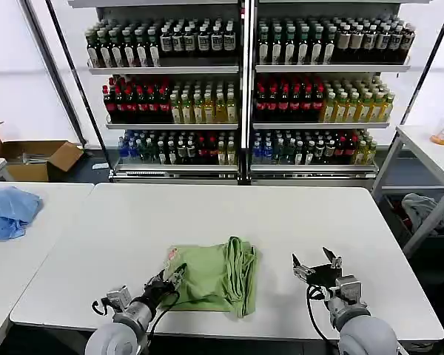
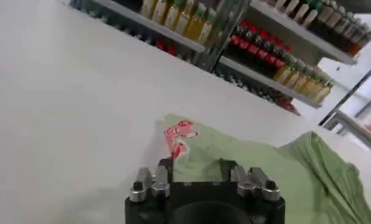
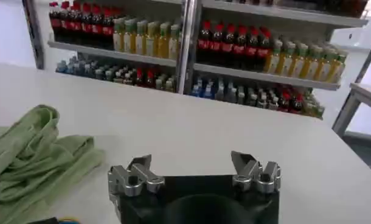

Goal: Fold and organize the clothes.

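Note:
The light green shirt lies folded near the front edge of the white table. A bunched ridge of fabric runs along its right side, and a bit of the red-and-white print shows at its left edge. My left gripper sits low at that left edge. In the left wrist view the left gripper is open, with green cloth and the print just past its fingers. My right gripper stands open over bare table right of the shirt. The right wrist view shows it holding nothing, with the shirt off to one side.
A light blue cloth heap lies on the separate table at the left. Shelves of bottles stand behind the table. An open cardboard box is on the floor at the far left, and another table stands at the right.

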